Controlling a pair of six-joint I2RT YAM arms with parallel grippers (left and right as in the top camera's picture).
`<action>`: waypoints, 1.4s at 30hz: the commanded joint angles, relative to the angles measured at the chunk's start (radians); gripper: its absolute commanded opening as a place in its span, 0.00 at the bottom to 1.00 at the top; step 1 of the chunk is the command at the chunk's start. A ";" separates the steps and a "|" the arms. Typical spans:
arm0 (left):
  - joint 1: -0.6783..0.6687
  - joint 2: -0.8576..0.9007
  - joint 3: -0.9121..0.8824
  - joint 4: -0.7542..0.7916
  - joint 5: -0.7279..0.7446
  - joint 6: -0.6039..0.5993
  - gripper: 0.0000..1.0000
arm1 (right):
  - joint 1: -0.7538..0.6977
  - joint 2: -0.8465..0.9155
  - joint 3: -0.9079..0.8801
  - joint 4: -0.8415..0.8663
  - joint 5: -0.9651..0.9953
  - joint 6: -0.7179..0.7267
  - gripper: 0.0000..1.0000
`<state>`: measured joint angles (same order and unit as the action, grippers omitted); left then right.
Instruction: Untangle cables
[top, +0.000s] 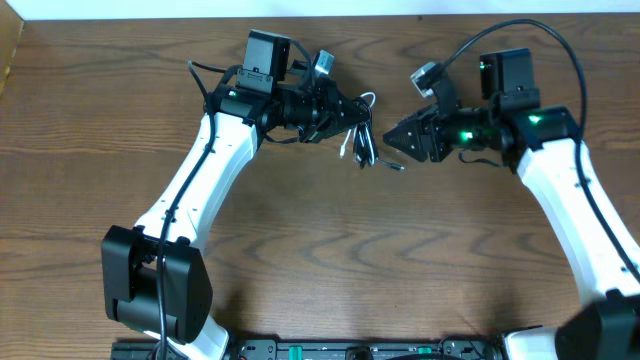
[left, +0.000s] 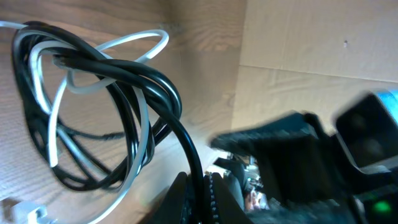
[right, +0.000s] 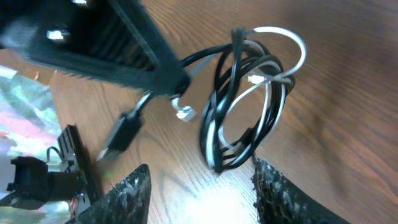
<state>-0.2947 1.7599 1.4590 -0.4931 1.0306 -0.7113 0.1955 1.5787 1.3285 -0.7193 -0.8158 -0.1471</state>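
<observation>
A black cord (top: 365, 150) and a white cord (top: 350, 140) hang coiled together as one tangle at the table's upper middle. My left gripper (top: 352, 112) is shut on the black cord (left: 140, 81), which runs between its fingers (left: 200, 186); the white cord (left: 134, 45) loops through it. My right gripper (top: 395, 138) is open, just right of the tangle, not touching it. In the right wrist view the open fingers (right: 202, 186) sit below the looped black cord (right: 214, 118) and white cord (right: 292, 46), with a black plug (right: 121, 137) and a small white plug (right: 185, 114) hanging left.
The wooden table (top: 330, 250) spreads below both arms. Thick black robot cables (top: 540, 35) arc over the right arm. A white wall edge (top: 150, 10) runs along the table's far side.
</observation>
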 joint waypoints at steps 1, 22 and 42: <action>0.003 0.001 0.013 0.000 0.063 -0.027 0.07 | 0.008 0.056 0.003 0.032 -0.080 -0.049 0.47; 0.003 0.001 0.013 0.000 0.088 -0.028 0.07 | 0.008 0.255 0.003 0.139 -0.372 -0.187 0.16; 0.003 0.001 0.013 0.000 0.075 -0.049 0.07 | 0.008 0.256 0.003 0.187 -0.177 0.031 0.01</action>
<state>-0.2943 1.7599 1.4590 -0.4931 1.0912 -0.7597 0.1959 1.8263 1.3285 -0.5335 -1.0855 -0.2199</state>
